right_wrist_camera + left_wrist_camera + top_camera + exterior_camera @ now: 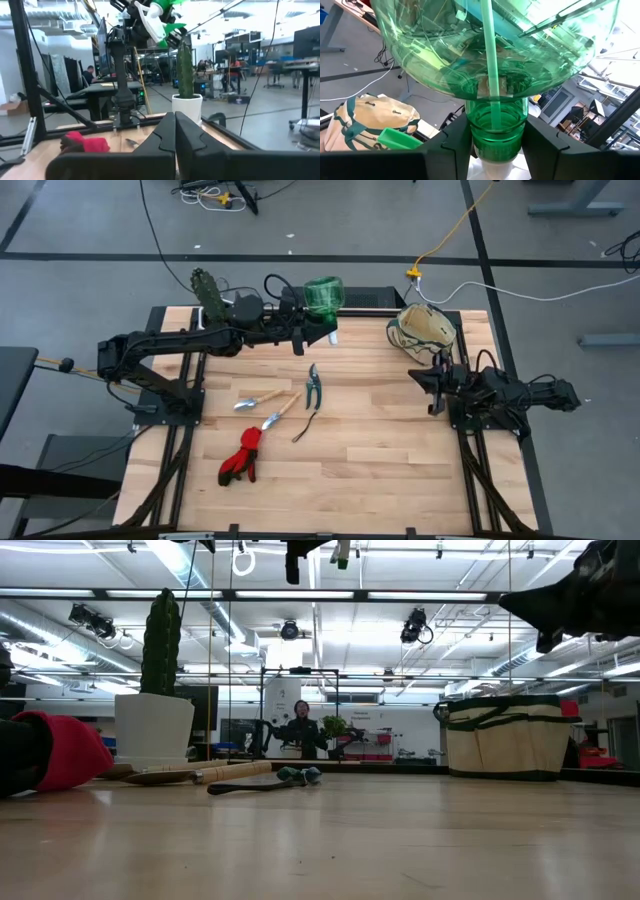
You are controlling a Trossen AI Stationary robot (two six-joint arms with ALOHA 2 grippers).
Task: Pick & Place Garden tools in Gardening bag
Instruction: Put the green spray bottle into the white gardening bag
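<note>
My left gripper (320,328) is shut on the green sprayer (322,295), high above the table's far middle. The beige gardening bag (425,330) stands at the far right on its base, to the right of the sprayer. On the wood lie the pruning shears (313,385), a wooden-handled trowel (262,398), a second small tool (280,415), the thin dark cord (305,427) and the red gloves (240,458). My right gripper (432,388) hovers shut at the right, near side of the bag, touching nothing. My left gripper pinches the sprayer's neck (497,127) between its two fingers (447,145), just under the round clear-green body and above the white collar. The fingers come about level from the table's left. The sprayer is lifted clear and tilted, its body toward the far edge.
A white pot with a tall green cactus (207,292) stands at the far left corner, behind the left arm. The nearest strip of the wooden tabletop (370,470) is bare. A person (300,730) shows in the room beyond the table.
</note>
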